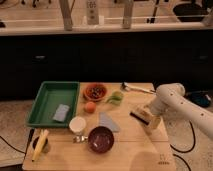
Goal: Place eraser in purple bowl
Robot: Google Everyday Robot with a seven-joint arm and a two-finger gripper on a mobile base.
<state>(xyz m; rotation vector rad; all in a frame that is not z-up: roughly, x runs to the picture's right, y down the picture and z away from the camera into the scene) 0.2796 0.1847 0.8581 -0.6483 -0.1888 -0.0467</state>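
The eraser (139, 114), a small block with a tan top and a black base, lies on the right part of the wooden table (135, 152). My gripper (149, 121) is low at the eraser's right end, reaching in from the white arm (172, 97) on the right. The purple bowl (100, 138) stands empty near the front middle, well left of the gripper.
A white cup (78, 124) and a grey triangular cloth (107, 121) sit by the bowl. A green tray (47, 95) holds a grey-blue pad (61, 113). An orange-red bowl (95, 92), an orange fruit (90, 107), a green item (116, 97), a utensil (137, 88) and a yellow object (40, 144) are around.
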